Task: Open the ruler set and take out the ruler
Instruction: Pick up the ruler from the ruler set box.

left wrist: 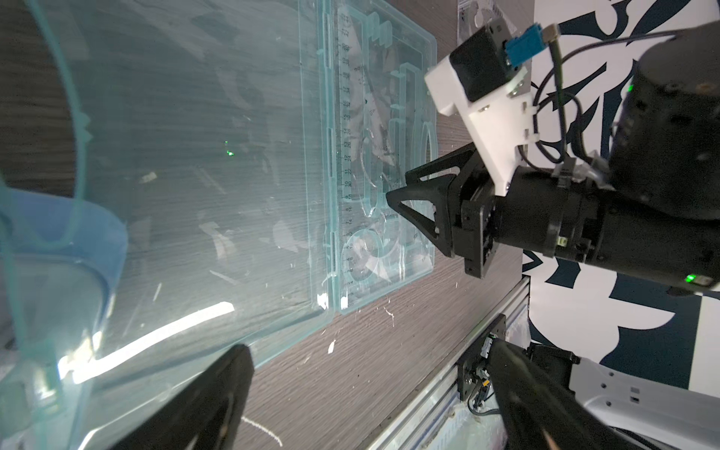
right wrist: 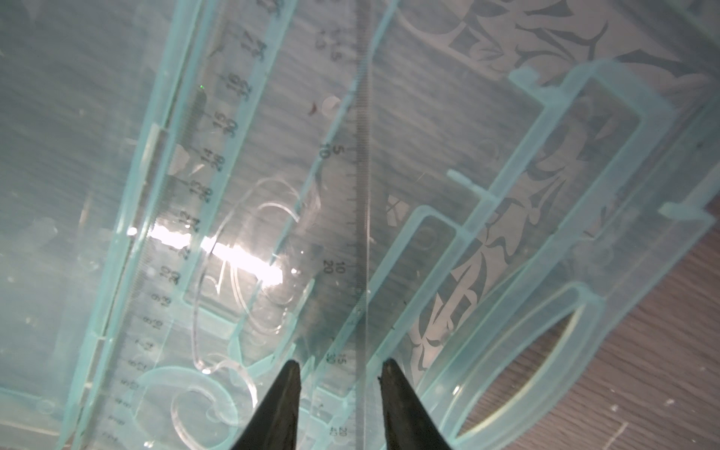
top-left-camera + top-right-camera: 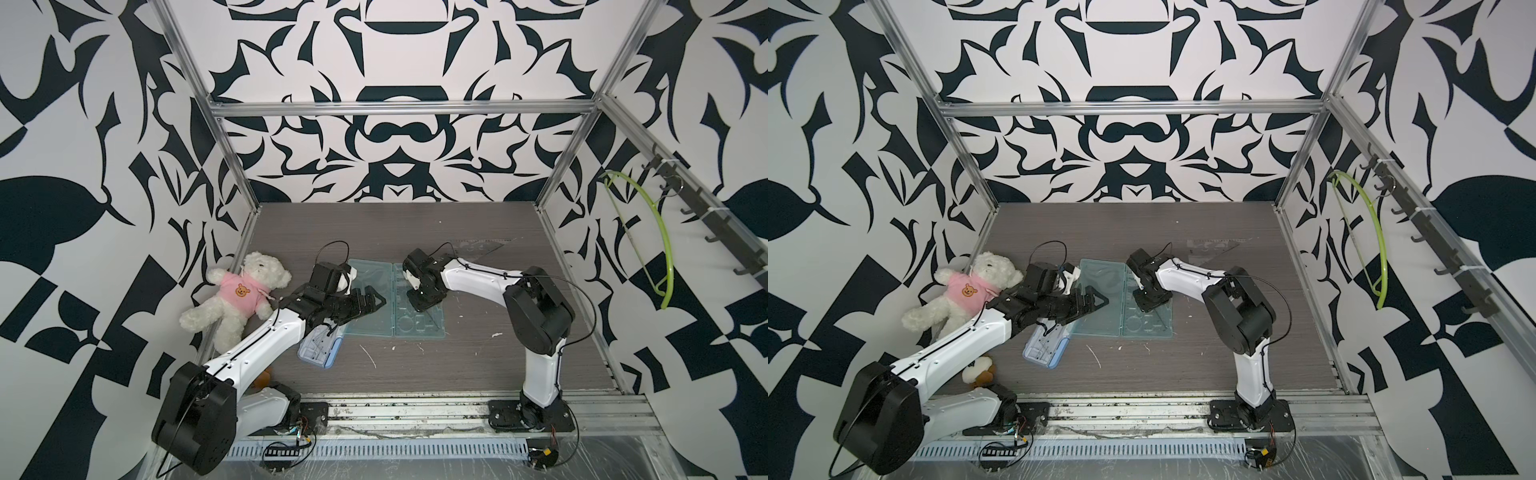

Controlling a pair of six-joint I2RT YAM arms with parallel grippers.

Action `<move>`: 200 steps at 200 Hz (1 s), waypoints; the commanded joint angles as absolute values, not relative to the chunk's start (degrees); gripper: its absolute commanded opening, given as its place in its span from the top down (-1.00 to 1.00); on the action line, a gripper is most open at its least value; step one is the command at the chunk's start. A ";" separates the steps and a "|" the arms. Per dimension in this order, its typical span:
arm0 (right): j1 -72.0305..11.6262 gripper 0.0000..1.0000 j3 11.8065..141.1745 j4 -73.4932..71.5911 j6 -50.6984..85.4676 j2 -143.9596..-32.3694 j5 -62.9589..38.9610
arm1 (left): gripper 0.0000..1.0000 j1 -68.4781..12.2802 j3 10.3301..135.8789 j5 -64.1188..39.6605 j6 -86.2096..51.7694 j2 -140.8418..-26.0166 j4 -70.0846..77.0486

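The ruler set [image 3: 368, 274] is a clear teal case lying opened flat in both top views, its lid toward my left arm and its moulded tray [image 3: 419, 326] toward my right. Clear rulers lie in the tray: a straight ruler [image 2: 187, 233] along the hinge side, and another ruler's scale edge [image 2: 363, 187] crossing the middle. My right gripper [image 2: 341, 362] hovers low over the tray [image 1: 389, 117], open, its tips straddling that scale edge. My left gripper [image 3: 376, 301] stands wide open over the middle of the lid, holding nothing.
A white teddy bear [image 3: 237, 295] in a pink shirt leans at the left wall. A clear box with a blue rim [image 3: 318, 347] lies under my left arm. A clear set square [image 3: 484, 247] lies behind my right arm. A green hanger [image 3: 648, 232] hangs on the right wall.
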State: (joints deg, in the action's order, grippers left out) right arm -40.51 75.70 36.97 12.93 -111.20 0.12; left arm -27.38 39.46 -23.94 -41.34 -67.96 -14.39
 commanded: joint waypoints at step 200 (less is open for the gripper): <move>-43.00 0.65 72.23 31.00 20.05 -107.86 5.45 | -0.98 -27.42 40.46 -22.85 -42.10 -67.91 -13.87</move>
